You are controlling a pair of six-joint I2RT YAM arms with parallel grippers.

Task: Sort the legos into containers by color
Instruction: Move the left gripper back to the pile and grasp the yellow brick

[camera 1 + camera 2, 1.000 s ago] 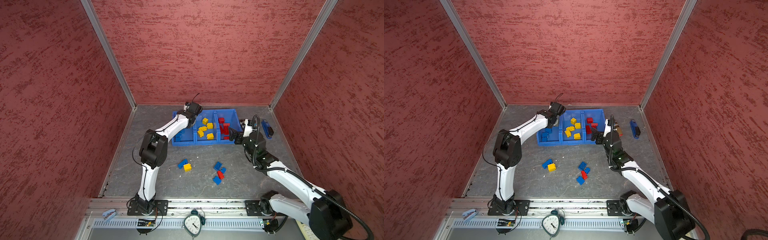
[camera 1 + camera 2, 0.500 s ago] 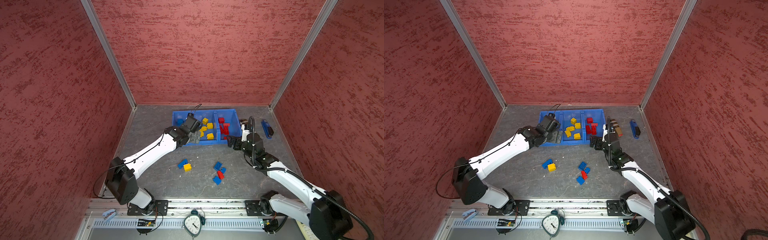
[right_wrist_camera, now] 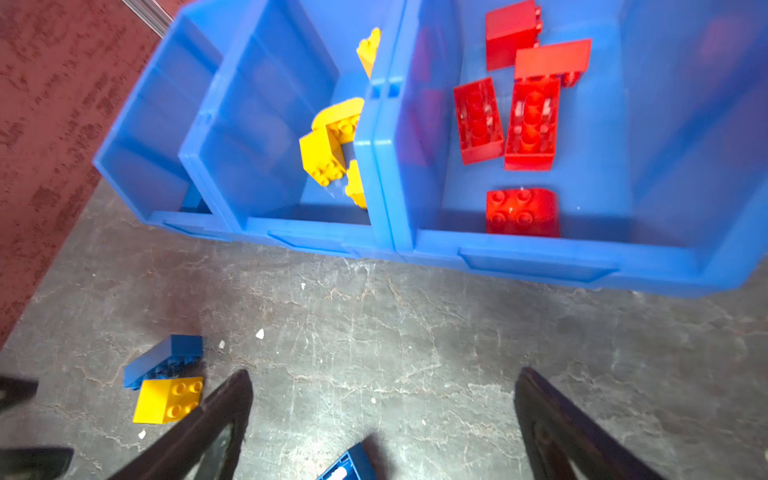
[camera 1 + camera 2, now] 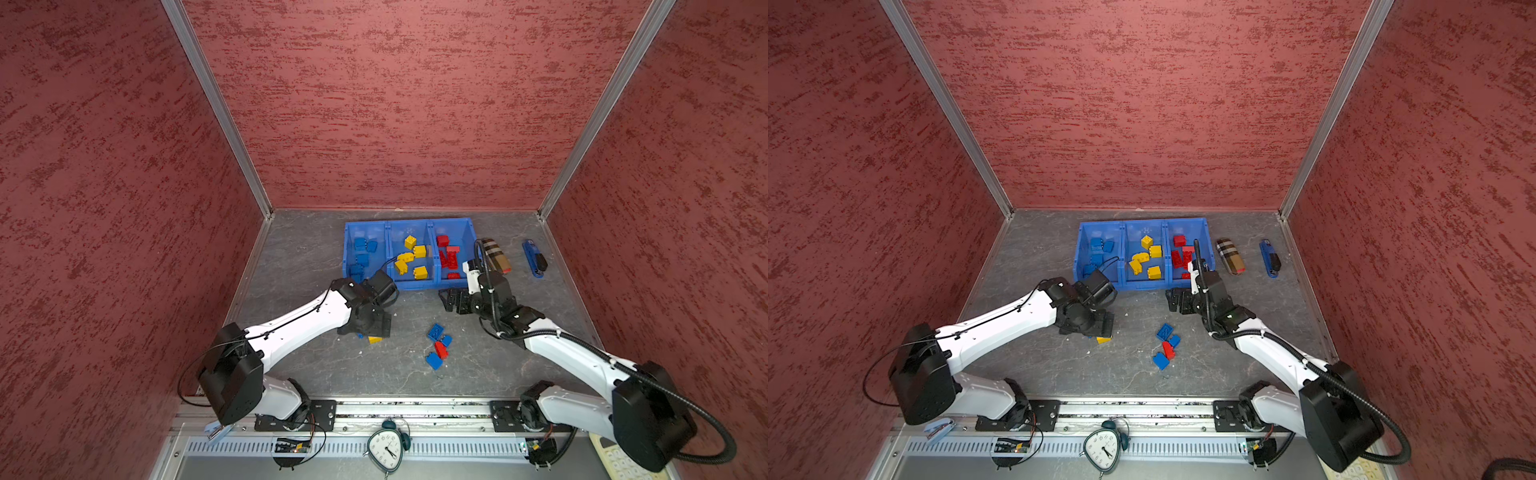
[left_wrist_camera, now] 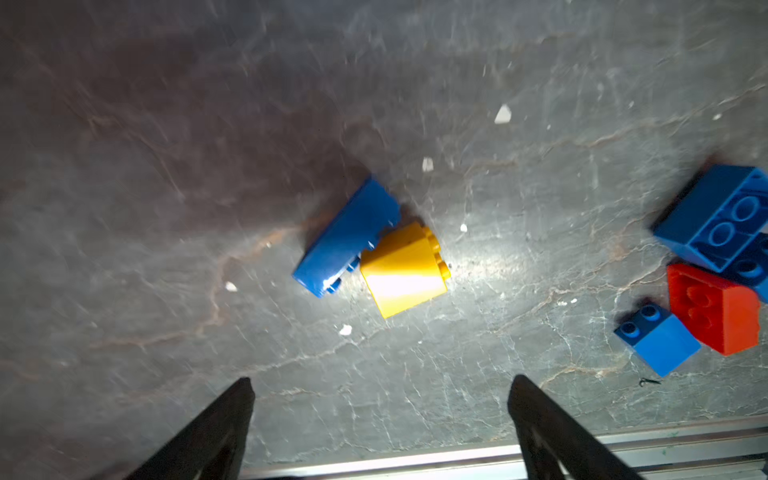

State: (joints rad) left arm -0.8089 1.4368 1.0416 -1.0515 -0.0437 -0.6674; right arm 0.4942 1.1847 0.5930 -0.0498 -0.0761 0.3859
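From where I stand, the left gripper (image 5: 382,379) hangs with its black tapered fingers spread wide and empty above a glossy yellow studded plastic brick (image 5: 403,270). That brick touches a smooth-sided blue plastic brick (image 5: 347,239) on the grey, veined, stone-look tabletop (image 5: 166,166). Near them lies a loose huddle, a red wedge-like brick (image 4: 441,350) pressed between blue studded blocks (image 4: 435,331). The right gripper (image 3: 384,372), likewise parted and holding nothing, sits just in front of the row of three joined bright blue open-top plastic bins (image 3: 536,262). The bins hold blue bricks (image 4: 360,249) on the left, yellow bricks (image 4: 419,272) in the middle and red bricks (image 3: 521,212) on the right.
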